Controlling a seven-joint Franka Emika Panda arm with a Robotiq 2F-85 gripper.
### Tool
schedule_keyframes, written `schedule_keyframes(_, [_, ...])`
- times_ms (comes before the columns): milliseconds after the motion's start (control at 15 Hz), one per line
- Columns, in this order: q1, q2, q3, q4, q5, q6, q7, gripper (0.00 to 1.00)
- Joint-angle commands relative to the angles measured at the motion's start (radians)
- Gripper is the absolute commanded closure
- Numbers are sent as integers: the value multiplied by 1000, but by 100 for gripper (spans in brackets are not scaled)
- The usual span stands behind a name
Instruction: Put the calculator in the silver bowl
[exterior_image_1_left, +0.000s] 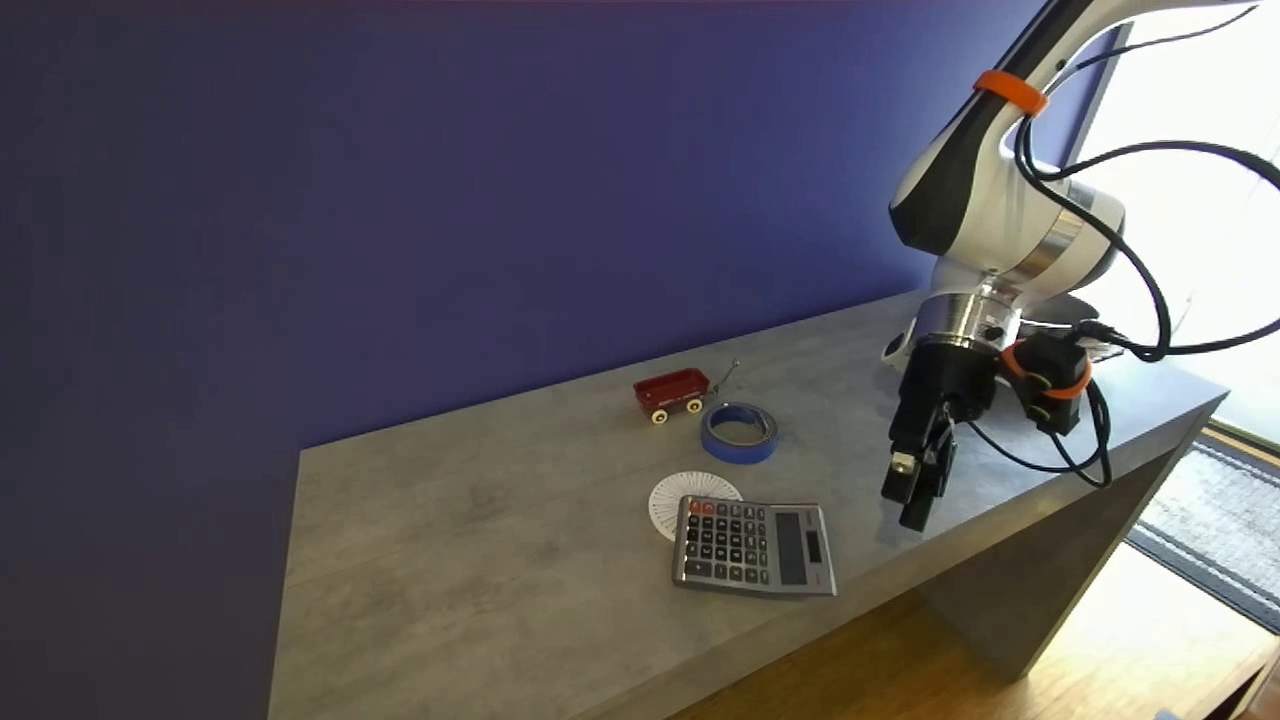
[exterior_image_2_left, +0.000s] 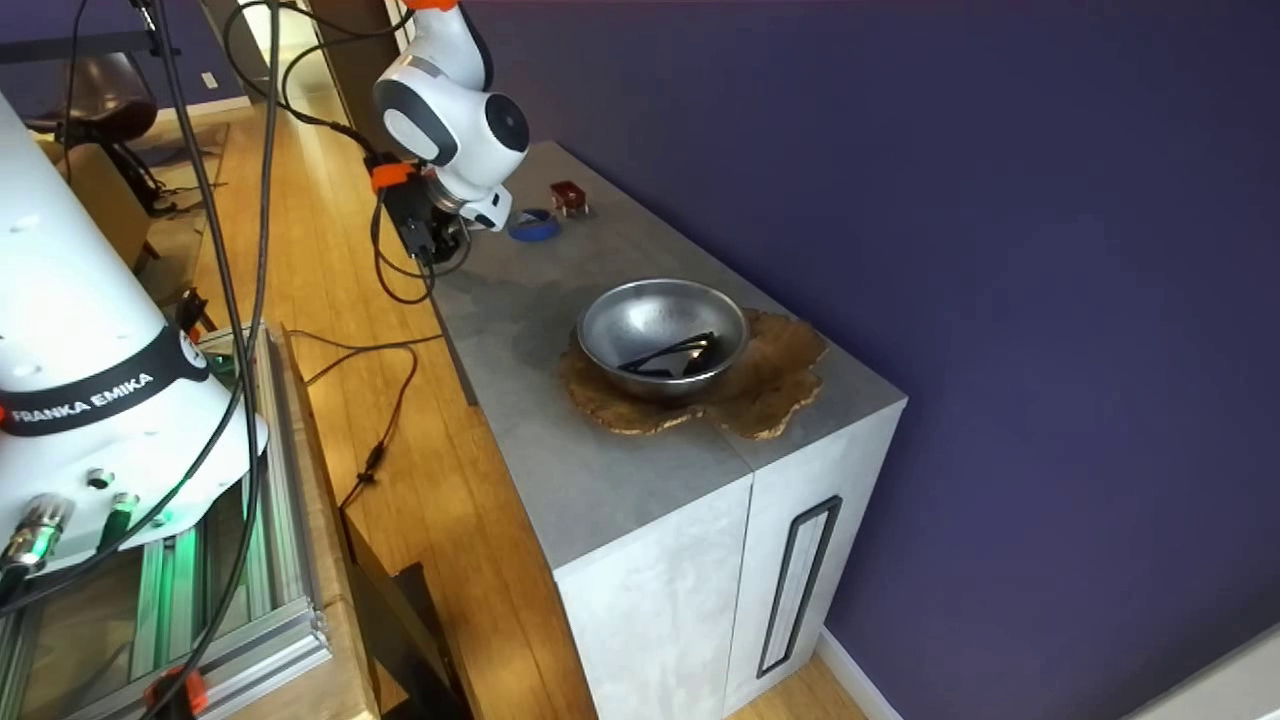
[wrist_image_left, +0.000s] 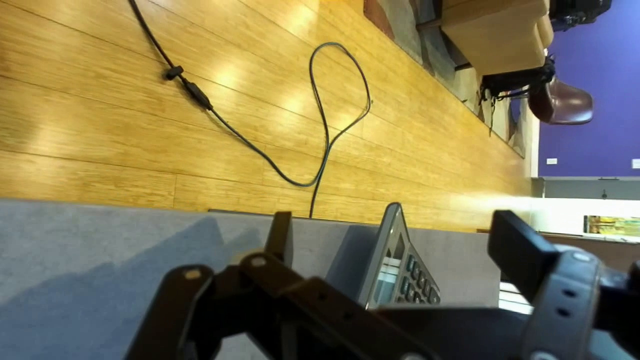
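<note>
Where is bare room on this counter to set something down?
In an exterior view, the counter lies bare left of the calculator, white disc and red wagon, up to the purple wall. Also bare: between the wooden slab and white cabinet front, in an exterior view. Those three and the blue ring crowd together.

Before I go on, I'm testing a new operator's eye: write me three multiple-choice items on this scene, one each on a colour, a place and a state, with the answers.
1. What colour is the calculator?
A. Grey
B. Yellow
C. Green

2. Where is the bowl?
A. On the floor
B. On the wood slab
C. On the calculator

3. How does the pincer stand?
A. Shut on the bowl
B. Shut on the calculator
C. Open

1 A: its body looks grey in an exterior view.
2 B: an exterior view shows the slab spreading out beneath it.
3 C: in the wrist view its fingers stand wide apart.
</note>
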Motion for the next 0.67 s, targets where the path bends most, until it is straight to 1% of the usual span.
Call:
schedule_keyframes(0, [8, 0, -8, 1, 0, -4, 1, 0])
schedule_keyframes(67, [8, 0, -10, 0, 0, -4, 1, 0])
schedule_keyframes(267, [22, 55, 11, 50, 83, 27, -8, 0])
schedule_keyframes(600, [50, 131, 24, 136, 187, 7, -27, 0])
